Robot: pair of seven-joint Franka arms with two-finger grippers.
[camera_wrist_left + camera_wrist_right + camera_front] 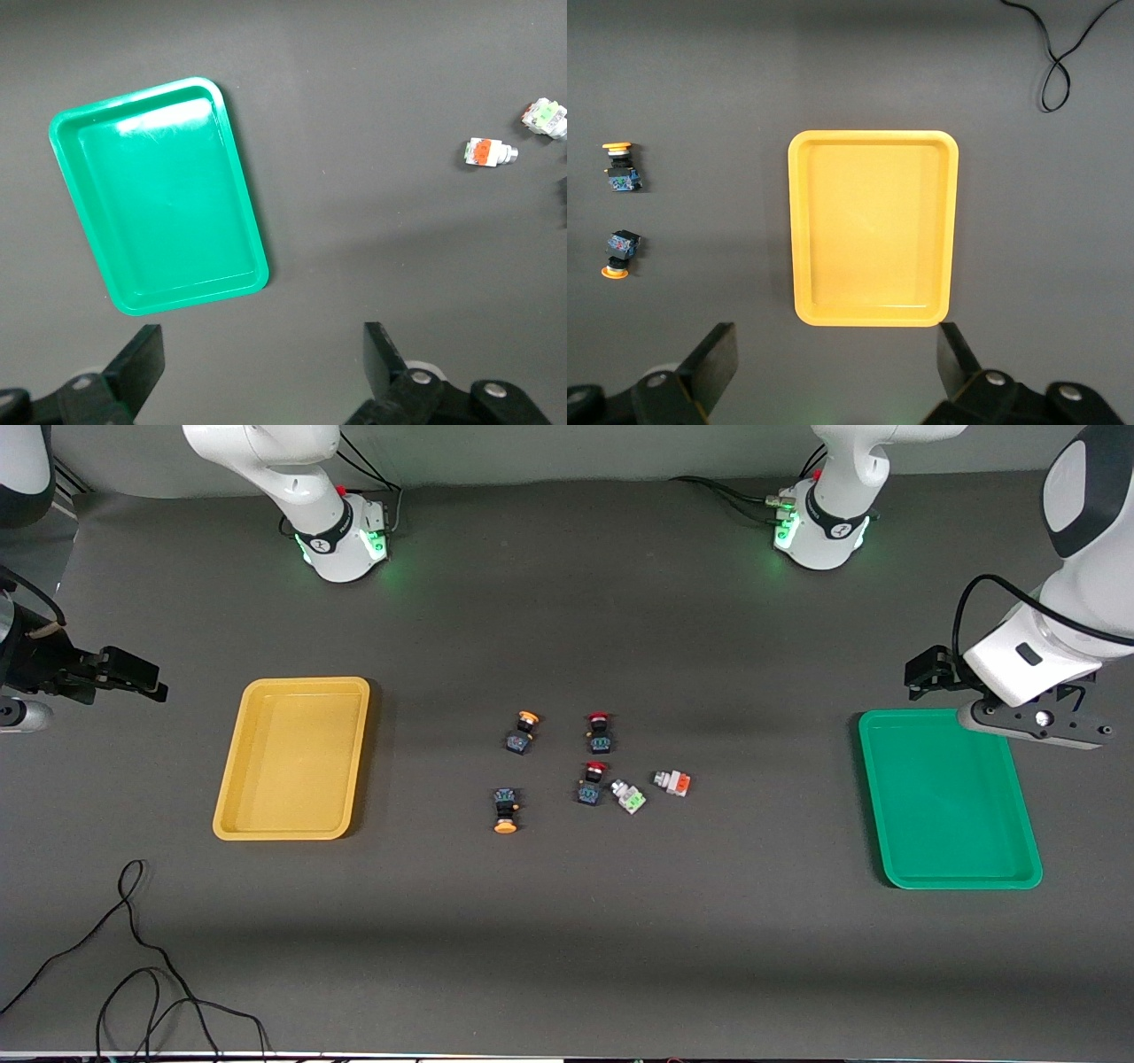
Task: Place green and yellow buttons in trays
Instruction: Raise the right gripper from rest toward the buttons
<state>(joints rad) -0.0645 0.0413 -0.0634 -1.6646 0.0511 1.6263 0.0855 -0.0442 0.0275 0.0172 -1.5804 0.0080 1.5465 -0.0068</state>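
- A loose black cable is seen on the table, nearest the front camera, at the right arm's end.
- The green tray lies flat at the left arm's end; the yellow tray lies flat at the right arm's end. Both are seen with nothing in them.
- The six switches are clustered mid-table between the trays, well apart from both.
- Nearest the camera in the cluster: a yellow-capped button, lying on its side.
- Slightly farther: a grey-white block with green face, just beside a red-capped switch; whether they touch cannot be told. A grey-white block with orange face lies beside these, toward the left arm's end.
- Farthest in the cluster: a second yellow-capped button and a second red-capped switch, side by side, apart.
- Left gripper: held in the air beside the green tray's farther corner; jaws spread wide apart, nothing held, as noted in the left wrist view.
- Right gripper: held in the air over bare table near the yellow tray, at the table's end; jaws likewise spread, nothing between them.
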